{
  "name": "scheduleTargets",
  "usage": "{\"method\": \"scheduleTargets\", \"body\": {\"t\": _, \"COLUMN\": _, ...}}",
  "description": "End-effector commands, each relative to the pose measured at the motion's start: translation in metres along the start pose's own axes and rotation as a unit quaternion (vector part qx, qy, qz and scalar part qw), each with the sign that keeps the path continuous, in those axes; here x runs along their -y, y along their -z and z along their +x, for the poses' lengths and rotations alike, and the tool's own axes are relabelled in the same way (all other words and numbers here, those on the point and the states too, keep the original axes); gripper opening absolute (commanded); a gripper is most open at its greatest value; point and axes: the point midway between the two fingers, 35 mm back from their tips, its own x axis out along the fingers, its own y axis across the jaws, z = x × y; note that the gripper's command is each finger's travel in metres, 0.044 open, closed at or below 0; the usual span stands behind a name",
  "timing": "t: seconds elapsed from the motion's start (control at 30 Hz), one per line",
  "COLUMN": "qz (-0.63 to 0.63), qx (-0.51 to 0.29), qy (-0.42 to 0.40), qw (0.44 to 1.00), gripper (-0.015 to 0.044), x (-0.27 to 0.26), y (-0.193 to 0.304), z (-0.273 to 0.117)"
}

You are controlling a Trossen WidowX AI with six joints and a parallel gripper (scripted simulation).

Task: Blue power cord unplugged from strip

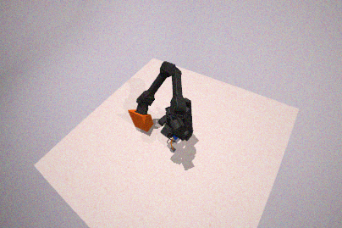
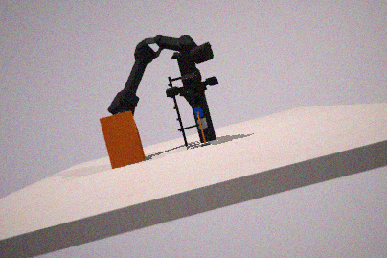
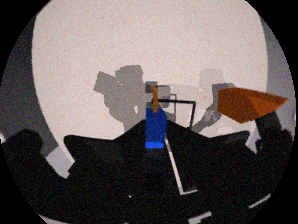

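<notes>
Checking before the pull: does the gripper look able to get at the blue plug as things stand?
Probably yes: the gripper is right at the blue plug, its fingers closing either side; nothing visible blocks it.
</notes>
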Motion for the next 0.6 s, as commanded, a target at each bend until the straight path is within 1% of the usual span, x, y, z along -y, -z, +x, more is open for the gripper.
{"method": "scheduleTargets", "body": {"t": 0.0, "qz": -0.001, "qx": 0.000, "qy": 0.000, "qw": 1.000, "gripper": 0.0015, "x": 0.000, "y": 0.000, "z": 0.000}}
{"method": "scheduleTargets", "body": {"t": 0.1, "qz": -0.001, "qx": 0.000, "qy": -0.001, "qw": 1.000, "gripper": 0.0000, "x": 0.000, "y": 0.000, "z": 0.000}}
{"method": "scheduleTargets", "body": {"t": 0.57, "qz": 0.000, "qx": 0.001, "qy": -0.001, "qw": 1.000, "gripper": 0.0000, "x": -0.002, "y": -0.020, "z": -0.001}}
